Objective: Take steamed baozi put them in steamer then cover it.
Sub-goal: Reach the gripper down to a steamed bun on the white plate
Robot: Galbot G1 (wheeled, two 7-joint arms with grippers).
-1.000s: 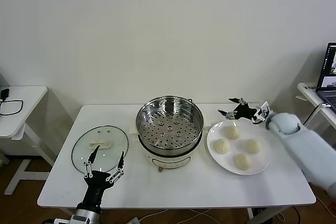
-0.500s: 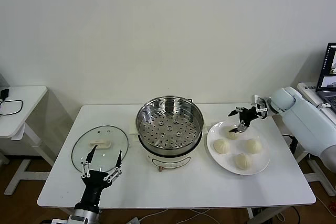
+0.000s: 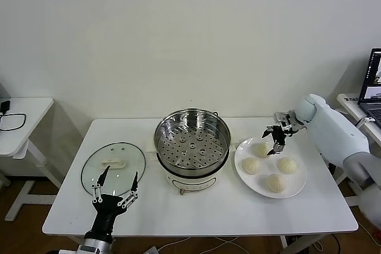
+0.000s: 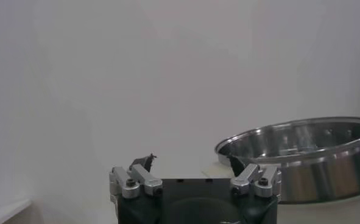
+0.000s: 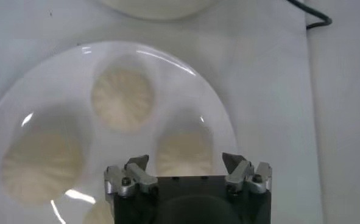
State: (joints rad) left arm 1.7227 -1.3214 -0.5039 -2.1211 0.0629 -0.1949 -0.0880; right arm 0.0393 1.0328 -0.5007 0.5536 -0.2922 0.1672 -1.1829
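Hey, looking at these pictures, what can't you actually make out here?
- Right wrist view: the fourth baozi on the plate is mostly hidden by the right gripper body.
- Left wrist view: the steamer is cut off by the edge; the cover isn't shown.
- Head view: the steamer's knob is too small to read.

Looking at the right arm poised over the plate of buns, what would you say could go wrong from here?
1. The right gripper hovers open over the rear baozi; the four sit close on the plate, so a jaw may nudge a neighbour.
2. Soft dough might get squashed.
3. The steamer rim stands high; a low carry could clip it.
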